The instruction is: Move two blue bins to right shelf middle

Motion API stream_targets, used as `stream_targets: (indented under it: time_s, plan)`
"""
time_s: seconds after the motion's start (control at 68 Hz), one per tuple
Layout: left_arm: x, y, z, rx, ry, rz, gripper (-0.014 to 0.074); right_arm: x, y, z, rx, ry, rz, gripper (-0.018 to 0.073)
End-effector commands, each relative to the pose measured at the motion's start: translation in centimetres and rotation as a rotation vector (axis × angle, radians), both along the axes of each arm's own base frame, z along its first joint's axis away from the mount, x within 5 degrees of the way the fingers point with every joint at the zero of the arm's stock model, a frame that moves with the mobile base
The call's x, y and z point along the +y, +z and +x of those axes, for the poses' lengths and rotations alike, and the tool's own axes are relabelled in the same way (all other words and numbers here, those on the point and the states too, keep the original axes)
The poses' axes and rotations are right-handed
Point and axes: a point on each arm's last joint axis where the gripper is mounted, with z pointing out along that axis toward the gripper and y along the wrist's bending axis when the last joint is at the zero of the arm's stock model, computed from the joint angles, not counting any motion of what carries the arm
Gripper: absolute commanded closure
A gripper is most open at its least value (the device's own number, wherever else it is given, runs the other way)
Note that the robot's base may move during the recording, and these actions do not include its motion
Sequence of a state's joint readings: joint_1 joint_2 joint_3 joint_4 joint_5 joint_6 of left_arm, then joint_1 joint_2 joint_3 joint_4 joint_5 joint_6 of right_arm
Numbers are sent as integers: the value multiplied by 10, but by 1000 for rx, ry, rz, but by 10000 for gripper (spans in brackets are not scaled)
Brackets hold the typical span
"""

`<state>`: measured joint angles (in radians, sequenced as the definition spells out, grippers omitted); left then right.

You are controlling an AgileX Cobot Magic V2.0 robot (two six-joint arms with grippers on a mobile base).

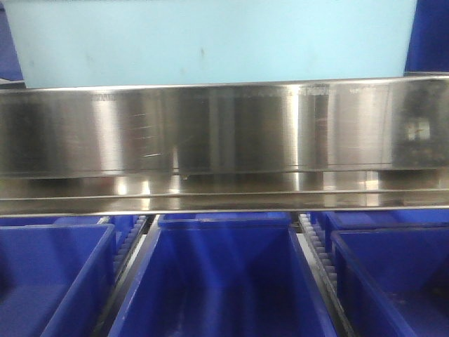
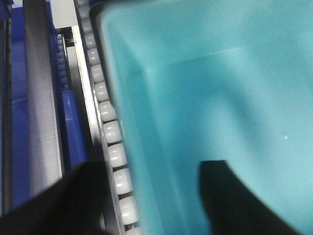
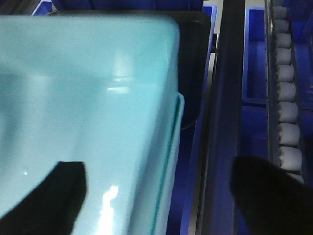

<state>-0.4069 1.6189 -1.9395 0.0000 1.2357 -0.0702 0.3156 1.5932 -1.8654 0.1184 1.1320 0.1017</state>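
Observation:
A pale blue bin [image 1: 210,38] sits on the upper shelf level, filling the top of the front view. In the left wrist view my left gripper [image 2: 154,166] is open and straddles the bin's [image 2: 210,88] left wall, with one dark finger inside and the other over the rollers outside. In the right wrist view my right gripper [image 3: 159,164] is open and straddles the bin's [image 3: 88,88] right wall, one finger inside and one outside. A thin teal edge runs down that wall. Neither gripper shows in the front view.
A steel shelf beam [image 1: 224,126] crosses below the pale bin. Dark blue bins [image 1: 221,281] stand side by side on the lower level. White rollers [image 2: 110,129] line the track left of the bin, and more rollers [image 3: 286,98] lie at the far right.

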Motion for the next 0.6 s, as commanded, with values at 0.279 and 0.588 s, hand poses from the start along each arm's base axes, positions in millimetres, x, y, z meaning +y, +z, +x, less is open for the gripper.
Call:
stream_targets:
  time_s: [0.279,0.588]
  plan:
    - [13,29,-24,-95,20,-41,-13,-10,23,-23,-56,-2,1,2]
    - [15,20,-28,-73,30,-43,-13,-9,2,-20,49,3,-35,2]
